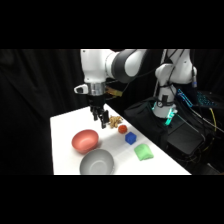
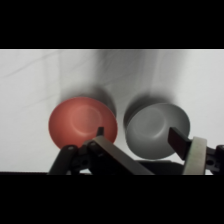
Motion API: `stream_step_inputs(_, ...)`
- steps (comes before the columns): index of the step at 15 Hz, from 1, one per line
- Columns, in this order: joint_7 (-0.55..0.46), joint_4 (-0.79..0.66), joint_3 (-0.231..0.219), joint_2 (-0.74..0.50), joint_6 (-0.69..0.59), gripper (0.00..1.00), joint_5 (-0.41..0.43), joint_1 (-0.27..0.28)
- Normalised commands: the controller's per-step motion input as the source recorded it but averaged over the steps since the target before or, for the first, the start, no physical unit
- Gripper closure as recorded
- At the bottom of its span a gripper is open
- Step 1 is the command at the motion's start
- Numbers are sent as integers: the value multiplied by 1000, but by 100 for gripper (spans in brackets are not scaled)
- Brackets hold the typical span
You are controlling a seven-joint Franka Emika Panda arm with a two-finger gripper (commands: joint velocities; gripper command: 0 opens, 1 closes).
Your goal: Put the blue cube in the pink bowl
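From the side, the white arm reaches over the white surface (image 1: 65, 150) and its pincer (image 1: 102, 119) hangs above the far middle of it, fingers apart and holding nothing. The pink bowl (image 1: 85, 140) sits just left of and nearer than the pincer, with the grey bowl (image 1: 96, 162) close beside it toward the near edge. The blue cube (image 1: 130, 138) rests on the surface to the right of the pink bowl, well apart from it and clear of the pincer. Just beyond the cube lies a small orange-red round thing (image 1: 122, 129), and past that a small tan object (image 1: 115, 120) whose shape I cannot make out. A light-green block (image 1: 143, 152) lies nearer and to the right of the cube.

From the wrist, the pink bowl (image 2: 82, 123) shows on the left and the grey bowl (image 2: 157, 126) on the right, side by side with a narrow gap between them. Both are empty. The pincer's fingers (image 2: 178, 141) rise from the bottom edge, spread wide, with nothing between them. The cube is not seen here.
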Motion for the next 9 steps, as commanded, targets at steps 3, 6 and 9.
stream_step_inputs(3,85,-57,47,-82,-5,0,-45,-10)
stream_step_inputs(6,207,-255,66,-282,21,0,-71,56)
stream_step_inputs(9,215,-366,51,-368,55,0,-97,68)
